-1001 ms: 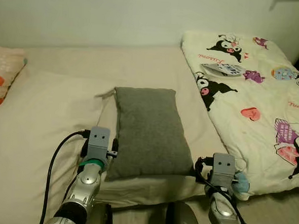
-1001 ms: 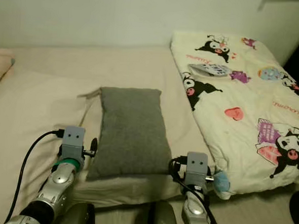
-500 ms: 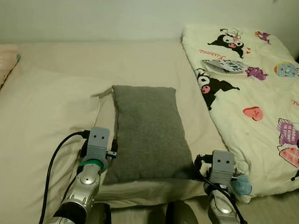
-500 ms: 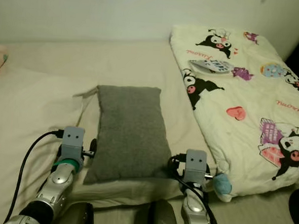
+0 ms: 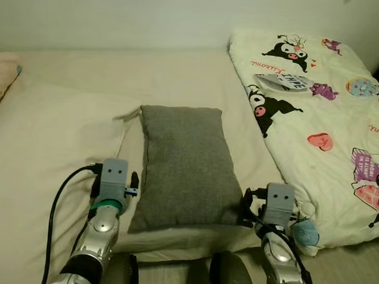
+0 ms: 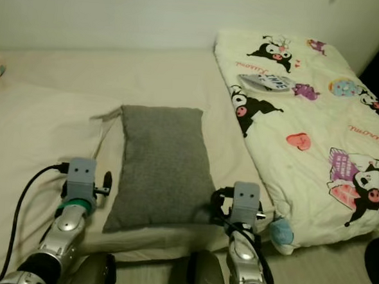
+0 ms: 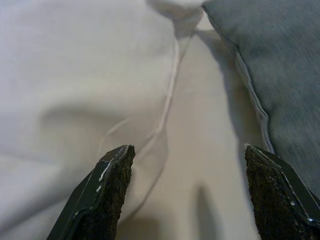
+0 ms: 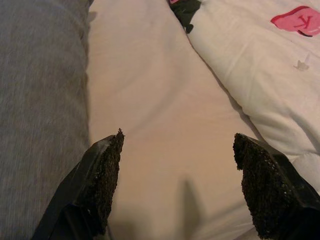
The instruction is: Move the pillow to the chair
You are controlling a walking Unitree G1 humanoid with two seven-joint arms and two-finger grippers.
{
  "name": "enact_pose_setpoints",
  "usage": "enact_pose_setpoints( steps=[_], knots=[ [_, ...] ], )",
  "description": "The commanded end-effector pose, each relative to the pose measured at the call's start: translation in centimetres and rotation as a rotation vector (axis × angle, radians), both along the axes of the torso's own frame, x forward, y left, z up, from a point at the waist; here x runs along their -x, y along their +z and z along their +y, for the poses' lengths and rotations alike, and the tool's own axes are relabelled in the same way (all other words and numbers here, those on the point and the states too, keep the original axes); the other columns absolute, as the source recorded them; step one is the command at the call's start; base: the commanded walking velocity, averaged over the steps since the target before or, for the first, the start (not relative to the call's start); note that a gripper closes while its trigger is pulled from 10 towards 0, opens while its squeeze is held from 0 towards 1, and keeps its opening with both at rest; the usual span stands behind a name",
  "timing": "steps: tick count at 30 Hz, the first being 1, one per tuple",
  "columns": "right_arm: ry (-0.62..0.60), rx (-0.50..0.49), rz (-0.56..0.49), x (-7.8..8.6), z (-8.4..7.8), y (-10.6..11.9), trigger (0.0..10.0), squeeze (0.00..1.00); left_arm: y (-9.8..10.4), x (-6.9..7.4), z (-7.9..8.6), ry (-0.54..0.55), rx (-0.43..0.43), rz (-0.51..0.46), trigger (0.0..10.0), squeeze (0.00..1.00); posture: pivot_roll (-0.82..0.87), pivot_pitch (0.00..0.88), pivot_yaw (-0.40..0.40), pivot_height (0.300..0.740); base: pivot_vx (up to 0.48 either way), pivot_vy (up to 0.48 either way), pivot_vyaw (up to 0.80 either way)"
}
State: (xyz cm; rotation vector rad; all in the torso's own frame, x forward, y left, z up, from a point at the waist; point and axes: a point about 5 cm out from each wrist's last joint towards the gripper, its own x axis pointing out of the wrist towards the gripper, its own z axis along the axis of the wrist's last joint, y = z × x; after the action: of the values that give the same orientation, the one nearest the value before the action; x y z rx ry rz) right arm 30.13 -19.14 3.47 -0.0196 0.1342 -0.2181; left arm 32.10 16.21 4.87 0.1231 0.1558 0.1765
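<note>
Two grippers flank a rectangular grey pillow [image 5: 185, 164] of nubbly woven cloth lying flat on the smooth cream sheet of the bed [image 5: 62, 121]: the left gripper [image 7: 185, 192] beside its left edge, jaws spread over a wrinkled fold. The right gripper [image 8: 177, 190] hovers between pillow and soft cartoon-printed quilt [image 5: 332, 118], jaws likewise spread.

Dim, soft indoor light covers the bed [image 5: 61, 128] evenly; shadows are faint, head views slightly grainy, wrist views softly blurred up close.
</note>
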Motion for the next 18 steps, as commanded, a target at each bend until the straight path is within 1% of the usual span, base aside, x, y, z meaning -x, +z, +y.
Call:
enact_pose_setpoints(
  steps=[1,2,3,5,6,8,9,10,11,12,13,14,15,16,17,18],
  knots=[
    [-0.042,-0.08,0.031,-0.1,-0.1,-0.4,10.0,0.0,0.2,-0.5,0.6,0.029,0.034,0.01,10.0,0.0,0.02,0.0,0.018,0.606,0.0,0.0,0.0],
    [-0.042,-0.08,0.031,-0.1,-0.1,-0.4,10.0,0.0,0.2,-0.5,0.6,0.029,0.034,0.01,10.0,0.0,0.02,0.0,0.018,0.606,0.0,0.0,0.0],
    [-0.063,-0.125,0.038,-0.4,-0.2,-0.3,10.0,0.0,0.6,-0.9,1.0,0.045,0.06,0.007,10.0,0.0,0.02,0.0,0.018,0.606,0.0,0.0,0.0],
    [-0.101,-0.258,0.065,-1.1,-0.3,-0.3,10.0,0.0,1.3,-1.6,1.7,0.071,0.117,0.006,10.0,0.0,0.03,0.018,0.02,0.606,0.0,0.0,0.0],
    [-0.101,-0.258,0.065,-1.1,-0.3,-0.3,10.0,0.0,1.3,-1.6,1.7,0.071,0.117,0.006,10.0,0.0,0.03,0.018,0.02,0.606,0.0,0.0,0.0],
    [-0.111,-0.349,0.083,-1.6,-0.1,-0.1,10.0,0.0,1.6,-2.0,2.1,0.085,0.179,0.002,10.0,0.0,0.03,0.036,0.023,0.606,0.0,0.0,0.0],
    [-0.11,-0.392,0.089,-2.0,0.1,0.0,10.0,0.0,1.9,-2.1,2.4,0.089,0.23,-0.009,10.0,0.5,0.03,0.059,0.027,0.606,0.0,0.0,0.0],
    [-0.109,-0.418,0.092,-2.2,0.3,0.1,10.0,0.0,2.0,-2.2,2.5,0.091,0.262,-0.018,10.0,0.5,0.03,0.059,0.027,0.606,0.0,0.0,0.0],
    [-0.109,-0.418,0.092,-2.2,0.3,0.1,10.0,0.0,2.0,-2.2,2.5,0.091,0.262,-0.018,10.0,0.5,0.03,0.059,0.027,0.606,0.0,0.0,0.0],
    [-0.106,-0.456,0.089,-2.5,0.5,0.3,10.0,0.0,2.2,-2.4,2.5,0.083,0.346,-0.043,10.0,1.0,0.03,0.087,0.03,0.606,0.0,0.0,0.0],
    [-0.106,-0.456,0.089,-2.5,0.5,0.3,10.0,0.0,2.2,-2.4,2.5,0.083,0.346,-0.043,10.0,1.0,0.03,0.087,0.03,0.606,0.0,0.0,0.0],
    [-0.097,-0.475,0.096,-2.8,0.7,0.5,10.0,0.31,2.5,-2.5,2.7,0.079,0.417,-0.064,10.0,1.0,0.03,0.105,0.031,0.606,0.0,0.0,0.0],
    [-0.091,-0.484,0.1,-3.0,0.8,0.6,10.0,0.31,2.6,-2.6,2.9,0.076,0.459,-0.079,10.0,1.0,0.03,0.111,0.032,0.606,0.0,0.0,0.0],
    [-0.078,-0.525,0.105,-3.1,1.1,0.7,10.0,1.0,2.6,-2.6,3.2,0.078,0.498,-0.091,10.0,1.0,0.04,0.14,0.033,0.606,0.0,0.0,0.0],
    [-0.078,-0.525,0.105,-3.1,1.1,0.7,10.0,1.0,2.6,-2.6,3.2,0.078,0.498,-0.091,10.0,1.0,0.04,0.14,0.033,0.606,0.0,0.0,0.0],
    [-0.07,-0.576,0.108,-3.3,1.2,0.8,10.0,1.0,2.6,-2.6,3.4,0.082,0.521,-0.096,10.0,1.0,0.05,0.152,0.033,0.606,0.0,0.0,0.0]
  ],
)
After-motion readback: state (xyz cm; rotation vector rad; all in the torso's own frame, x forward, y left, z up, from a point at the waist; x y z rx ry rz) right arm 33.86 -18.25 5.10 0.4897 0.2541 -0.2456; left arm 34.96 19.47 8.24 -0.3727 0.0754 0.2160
